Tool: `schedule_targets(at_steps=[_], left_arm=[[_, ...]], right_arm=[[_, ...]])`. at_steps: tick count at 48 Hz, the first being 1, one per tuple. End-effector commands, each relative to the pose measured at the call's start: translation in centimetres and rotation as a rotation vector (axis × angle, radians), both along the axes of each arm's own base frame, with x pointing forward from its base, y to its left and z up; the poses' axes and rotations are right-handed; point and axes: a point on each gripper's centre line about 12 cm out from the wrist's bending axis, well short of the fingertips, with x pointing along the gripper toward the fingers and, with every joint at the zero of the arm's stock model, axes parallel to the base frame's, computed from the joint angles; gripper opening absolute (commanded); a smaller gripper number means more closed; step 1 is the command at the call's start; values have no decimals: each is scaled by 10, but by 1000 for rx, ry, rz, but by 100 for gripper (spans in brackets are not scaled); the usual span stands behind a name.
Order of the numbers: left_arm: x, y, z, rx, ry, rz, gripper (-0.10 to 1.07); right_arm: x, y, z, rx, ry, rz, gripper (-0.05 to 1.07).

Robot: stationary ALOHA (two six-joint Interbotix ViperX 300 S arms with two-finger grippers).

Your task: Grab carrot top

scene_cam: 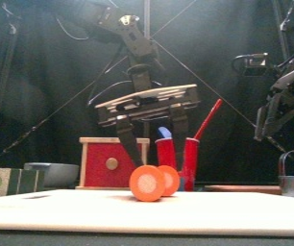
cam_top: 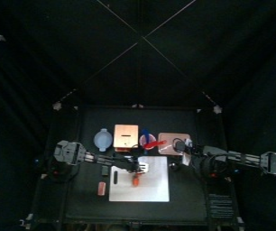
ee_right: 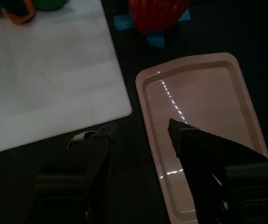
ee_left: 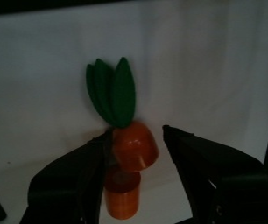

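The carrot top, orange with green leaves, lies on the white board. It sits between the open jaws of my left gripper, and whether they touch it I cannot tell. A plain orange piece lies right against its cut end. In the front view the orange pieces rest on the board under the left gripper. From above, the left gripper is over the board's far edge. My right gripper hangs open at the edge of a pinkish tray.
A red box and a red cup with utensils stand behind the board. A grey-blue bowl sits at the back left. A small pinkish-red block lies left of the board. The right gripper hovers right of the board.
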Motion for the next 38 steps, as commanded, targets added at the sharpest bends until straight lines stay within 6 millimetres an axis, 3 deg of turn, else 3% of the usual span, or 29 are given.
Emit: schedule_targets(at_steps=[1,12,21,24,30,34,38], left_arm=[[6,-3,12,-12,-30,5,86],[4,-8,7,-7,-6,-8,82],[0,-5,12,28,14,-37,70],[-2,-2,25,48,0,-58,67],[-9,3,74,70,-66,-144,67],[-23,11,107,81,-83,-196,67],[-43,23,126,100,-49,-218,67]], right_arm=[[1,0,2,-1,-9,0,84],[1,0,1,1,-5,-1,84],[0,0,1,1,-7,-1,84],[0,0,1,1,-7,-1,84],[0,0,1,1,-7,-3,84],[0,0,1,3,-6,-5,84],[0,-1,2,1,-7,-6,84]])
